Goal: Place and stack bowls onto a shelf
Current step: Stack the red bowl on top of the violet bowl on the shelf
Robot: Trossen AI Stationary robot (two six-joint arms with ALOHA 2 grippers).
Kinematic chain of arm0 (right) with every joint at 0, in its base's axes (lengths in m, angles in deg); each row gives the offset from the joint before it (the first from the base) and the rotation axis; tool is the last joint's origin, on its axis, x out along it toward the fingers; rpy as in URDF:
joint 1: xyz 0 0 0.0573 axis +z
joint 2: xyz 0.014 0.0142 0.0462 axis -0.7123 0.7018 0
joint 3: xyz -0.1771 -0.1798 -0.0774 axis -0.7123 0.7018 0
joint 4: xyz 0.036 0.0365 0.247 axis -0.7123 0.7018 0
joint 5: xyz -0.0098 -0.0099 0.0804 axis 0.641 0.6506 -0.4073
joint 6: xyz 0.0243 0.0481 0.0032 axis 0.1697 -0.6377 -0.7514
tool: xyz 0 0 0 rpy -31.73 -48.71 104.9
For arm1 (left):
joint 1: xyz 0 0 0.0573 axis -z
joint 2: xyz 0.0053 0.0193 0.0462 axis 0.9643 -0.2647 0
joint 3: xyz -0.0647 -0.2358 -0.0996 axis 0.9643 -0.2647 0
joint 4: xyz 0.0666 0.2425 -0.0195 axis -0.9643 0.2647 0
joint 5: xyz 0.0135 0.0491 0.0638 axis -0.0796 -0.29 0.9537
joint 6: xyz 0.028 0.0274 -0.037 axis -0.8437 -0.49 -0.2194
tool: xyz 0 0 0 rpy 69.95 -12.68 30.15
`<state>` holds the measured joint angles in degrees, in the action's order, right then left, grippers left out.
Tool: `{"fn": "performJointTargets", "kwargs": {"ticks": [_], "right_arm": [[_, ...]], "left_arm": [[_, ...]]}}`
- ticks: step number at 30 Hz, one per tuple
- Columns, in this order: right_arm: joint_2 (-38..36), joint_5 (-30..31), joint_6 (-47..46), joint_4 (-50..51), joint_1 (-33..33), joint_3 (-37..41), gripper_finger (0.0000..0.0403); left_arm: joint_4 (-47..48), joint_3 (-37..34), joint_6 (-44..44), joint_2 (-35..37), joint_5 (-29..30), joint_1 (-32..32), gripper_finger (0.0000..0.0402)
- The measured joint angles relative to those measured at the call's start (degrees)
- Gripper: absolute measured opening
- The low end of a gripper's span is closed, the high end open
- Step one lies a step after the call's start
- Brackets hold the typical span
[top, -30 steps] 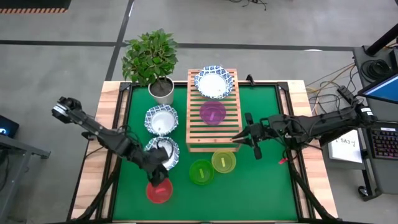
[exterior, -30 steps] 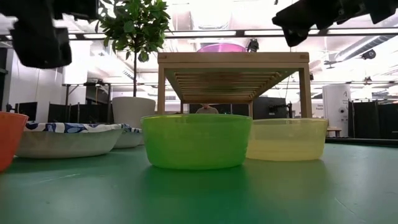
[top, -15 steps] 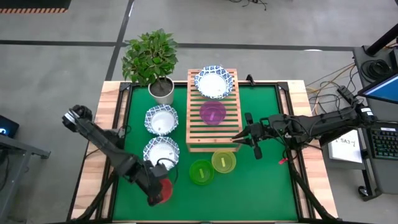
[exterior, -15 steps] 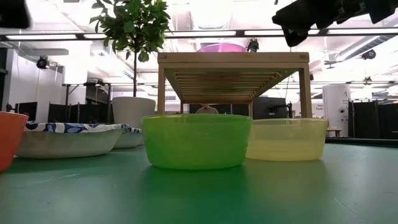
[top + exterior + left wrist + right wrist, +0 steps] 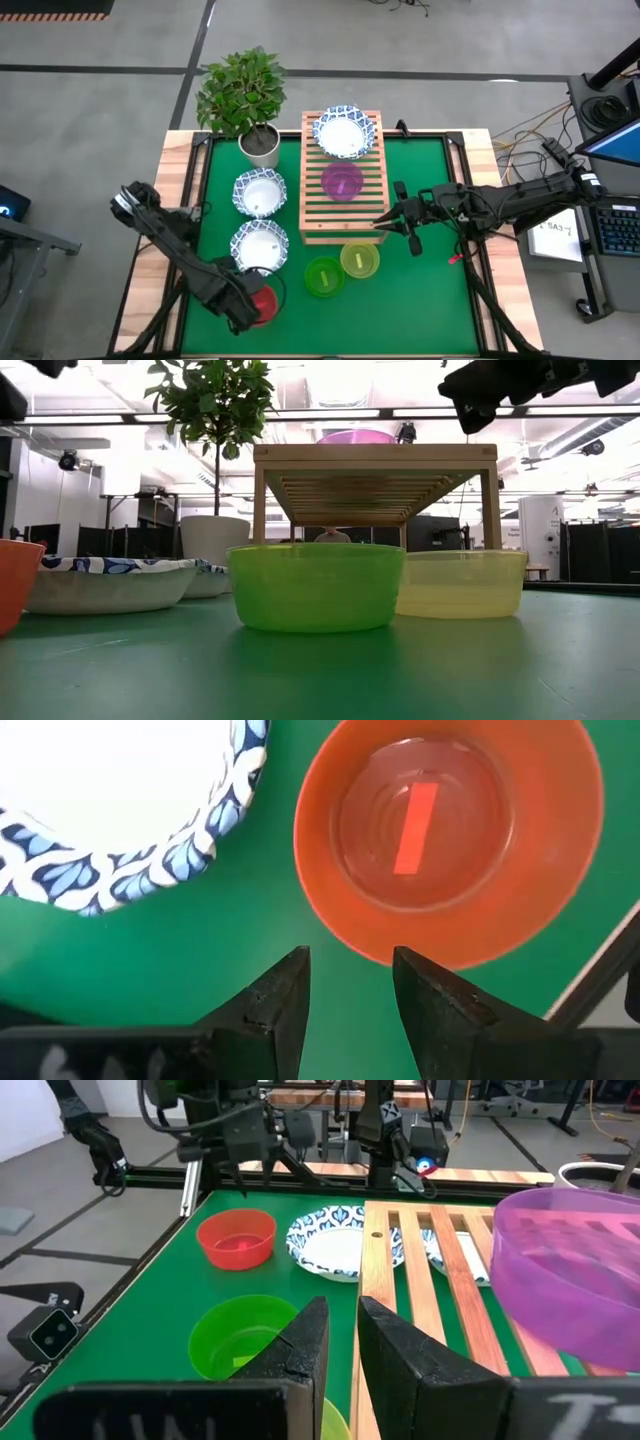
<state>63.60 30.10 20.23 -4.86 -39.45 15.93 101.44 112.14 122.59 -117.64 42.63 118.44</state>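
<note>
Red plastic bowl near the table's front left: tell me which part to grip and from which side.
Grip the rim of the small red plastic bowl from above, one finger inside and one outside. It sits upright and empty, with thin walls and nothing else to hold. Take the rim section nearest the left tool, which hovers open beside it; that side is away from the white blue-patterned bowl.

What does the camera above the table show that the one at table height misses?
Only the high view shows the whole layout: the patterned bowl on the wooden shelf, two more patterned bowls on the green mat, and the left tool beside the red bowl. Only the low view shows the room behind, seen under the shelf. Both show the green bowl, the yellow bowl, the purple bowl on the shelf, the plant, and the right tool near the shelf.
</note>
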Motion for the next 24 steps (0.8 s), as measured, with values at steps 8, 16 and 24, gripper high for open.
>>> {"fn": "performJointTargets", "kwargs": {"ticks": [8,16,24], "right_arm": [[0.00,-0.02,0.07,0.01,0.00,0.00,0.0047],[0.00,-0.02,0.09,-0.01,0.00,0.00,0.0047],[0.02,-0.01,0.18,0.01,0.00,0.00,0.0047]], "left_arm": [[-10.15,-13.45,2.29,9.64,-0.01,0.22,0.0127],[-20.32,-22.77,11.03,15.82,-0.07,0.27,0.0138],[-22.87,-23.17,10.77,14.33,1.43,0.27,0.0186]]}}
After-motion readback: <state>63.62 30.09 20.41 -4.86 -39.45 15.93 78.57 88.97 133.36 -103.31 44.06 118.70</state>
